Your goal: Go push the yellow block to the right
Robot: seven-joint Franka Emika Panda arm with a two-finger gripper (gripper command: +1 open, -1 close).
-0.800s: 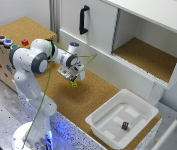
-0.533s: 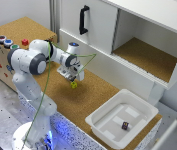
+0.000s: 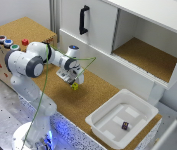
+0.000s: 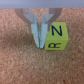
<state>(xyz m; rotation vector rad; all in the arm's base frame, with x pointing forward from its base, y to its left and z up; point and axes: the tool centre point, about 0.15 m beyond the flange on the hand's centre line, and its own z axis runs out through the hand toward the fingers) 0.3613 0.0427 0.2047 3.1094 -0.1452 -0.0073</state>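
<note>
The fingers (image 4: pixel 39 39), pressed together with nothing between them, stand low on the cork tabletop (image 4: pixel 15 65) hard against one side face of the yellow block (image 4: pixel 55 38) (its faces carry dark letters, an N uppermost in the wrist view). The exterior view shows the fingers (image 3: pixel 73 81) just to that view's left of the block (image 3: pixel 75 86), which lies mid-tabletop, well apart from the white tray (image 3: pixel 104 116) holding a small dark cube (image 3: pixel 125 125). The push looks just engaged; the next move likely calls for a steady, low sideways sweep through the block, keeping contact centred so it does not pivot away.
</note>
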